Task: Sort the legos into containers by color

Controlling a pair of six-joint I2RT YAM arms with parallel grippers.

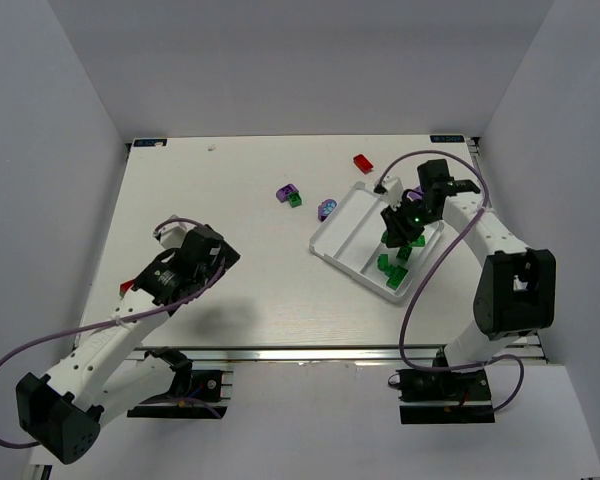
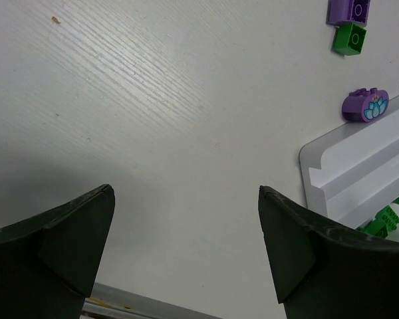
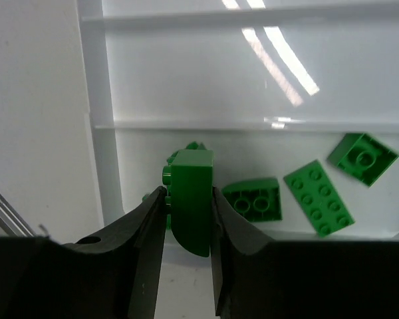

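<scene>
A white table [image 1: 250, 270] was enclosed by pale walls [image 1: 300, 60]; an aluminium rail [image 1: 310, 355] was fixed along its near edge.

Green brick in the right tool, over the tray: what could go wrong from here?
1. The green brick in the right tool hangs close to the end wall of the tray; released here, it might bounce out onto the table.
2. It sits above other green bricks lying in that compartment, so it could ricochet over the divider into the neighbouring one.
</scene>
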